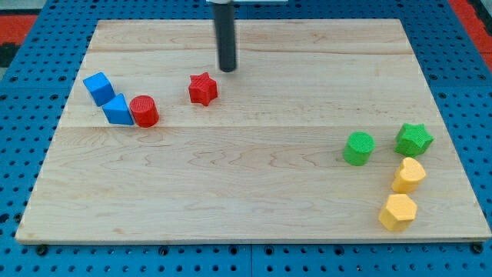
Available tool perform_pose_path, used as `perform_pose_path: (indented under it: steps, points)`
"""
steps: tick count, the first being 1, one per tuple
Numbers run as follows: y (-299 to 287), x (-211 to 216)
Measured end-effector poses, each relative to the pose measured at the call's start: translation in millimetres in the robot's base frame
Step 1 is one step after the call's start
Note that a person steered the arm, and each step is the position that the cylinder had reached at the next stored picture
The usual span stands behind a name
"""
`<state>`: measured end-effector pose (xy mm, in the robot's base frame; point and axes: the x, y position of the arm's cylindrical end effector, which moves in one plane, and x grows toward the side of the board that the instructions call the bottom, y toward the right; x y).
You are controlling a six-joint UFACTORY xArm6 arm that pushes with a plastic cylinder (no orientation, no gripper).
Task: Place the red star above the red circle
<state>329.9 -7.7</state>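
Red star (203,88) — on the wooden board (254,192), up and to the view's right of the red circle (144,111), apart from it. My tip (227,70) — a bare rod, gripping nothing — stands just beside the star, toward the view's upper right. A blue block (118,110) touches the circle's left side.
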Motion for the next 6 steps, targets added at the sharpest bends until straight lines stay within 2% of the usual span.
perform_pose_path:
  steps: [1, 2, 3, 4, 6]
  points:
    - [-14.8, 33.3]
    - [-92.9, 41.2]
    - [-133.8, 27.9]
    - [-107.2, 27.9]
    - [-120.3, 10.0]
